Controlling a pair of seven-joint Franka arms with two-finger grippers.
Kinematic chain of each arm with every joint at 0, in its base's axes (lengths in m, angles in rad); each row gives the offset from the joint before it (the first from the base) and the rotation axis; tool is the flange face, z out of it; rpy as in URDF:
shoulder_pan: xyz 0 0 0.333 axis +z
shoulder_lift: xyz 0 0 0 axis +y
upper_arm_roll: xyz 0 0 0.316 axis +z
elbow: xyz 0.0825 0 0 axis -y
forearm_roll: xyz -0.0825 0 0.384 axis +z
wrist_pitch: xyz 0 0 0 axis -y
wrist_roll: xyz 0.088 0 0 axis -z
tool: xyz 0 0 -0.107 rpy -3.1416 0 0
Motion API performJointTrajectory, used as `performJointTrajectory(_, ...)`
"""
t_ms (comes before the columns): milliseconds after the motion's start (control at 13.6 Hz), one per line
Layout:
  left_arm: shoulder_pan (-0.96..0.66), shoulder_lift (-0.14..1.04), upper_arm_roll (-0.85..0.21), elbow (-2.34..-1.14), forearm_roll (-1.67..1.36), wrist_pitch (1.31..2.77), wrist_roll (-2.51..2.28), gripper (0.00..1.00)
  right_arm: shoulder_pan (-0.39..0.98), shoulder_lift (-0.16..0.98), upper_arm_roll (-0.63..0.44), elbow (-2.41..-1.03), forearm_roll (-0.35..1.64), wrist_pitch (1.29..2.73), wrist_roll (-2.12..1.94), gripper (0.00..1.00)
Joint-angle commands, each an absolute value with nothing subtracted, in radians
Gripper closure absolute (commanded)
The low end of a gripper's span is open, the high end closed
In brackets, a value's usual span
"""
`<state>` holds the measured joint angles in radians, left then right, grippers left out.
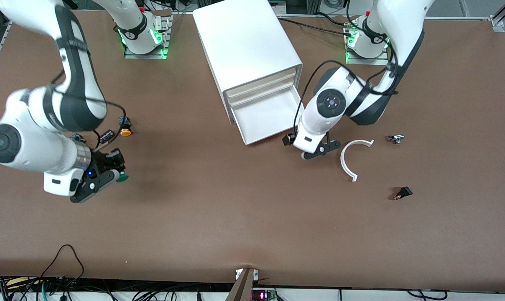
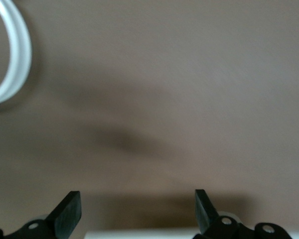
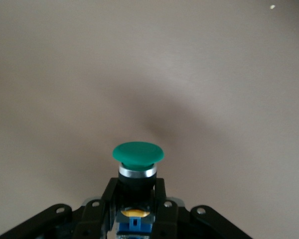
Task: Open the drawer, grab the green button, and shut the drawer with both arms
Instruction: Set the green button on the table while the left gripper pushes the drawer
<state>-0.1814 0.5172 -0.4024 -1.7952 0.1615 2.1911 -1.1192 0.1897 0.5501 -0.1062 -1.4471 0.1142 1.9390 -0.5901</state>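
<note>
Green-capped push button (image 3: 138, 158) sits clamped in the right gripper (image 1: 119, 174), lower left of frame; a slackened grip would drop it. Left gripper (image 1: 324, 149), fingers wide, could miss the open white drawer (image 1: 269, 121).

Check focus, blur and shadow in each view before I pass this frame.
Front view: sharp overall, evenly lit; green glow at both arm bases; right arm's upper link slightly smeared. Left wrist view: soft throughout, the white curved piece blurred, a dark shadow smudge on the table, left gripper fingers wide apart. Right wrist view: green button crisp in the right gripper, table soft, faint shadow above the cap.
</note>
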Motion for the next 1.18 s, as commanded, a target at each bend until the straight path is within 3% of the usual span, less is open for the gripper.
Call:
performJointTrajectory(0,-0.225,0.567,-0.402,-1.752,0.270,2.184,-1.334,0.00,0.123,0.540,-0.094,-1.610,0.101,2.147,-0.737,1.00)
performJointTrajectory(221,-0.279,0.583,-0.403,-1.756,0.275,2.212,-1.442,0.00,0.066,0.590,-0.092,-1.704,0.115,2.348,-0.854,1.00)
performJointTrajectory(664,-0.293,0.580,-0.485,-1.795,0.256,2.206,-1.512,0.00,0.020,0.661,-0.084,-1.810,0.118,2.546,-0.870,0.97)
performJointTrajectory(738,-0.288,0.583,-0.508,-1.798,0.246,2.206,-1.508,0.00,0.021,0.660,-0.084,-1.810,0.118,2.546,-0.870,0.89)
performJointTrajectory(885,-0.288,0.583,-0.537,-1.801,0.242,2.206,-1.500,0.00,0.021,0.638,-0.084,-1.807,0.120,2.540,-0.861,0.00)
performJointTrajectory(1107,-0.285,0.583,-0.557,-1.801,0.235,2.200,-1.493,0.00,0.023,0.551,-0.078,-1.786,0.121,2.421,-0.862,0.00)
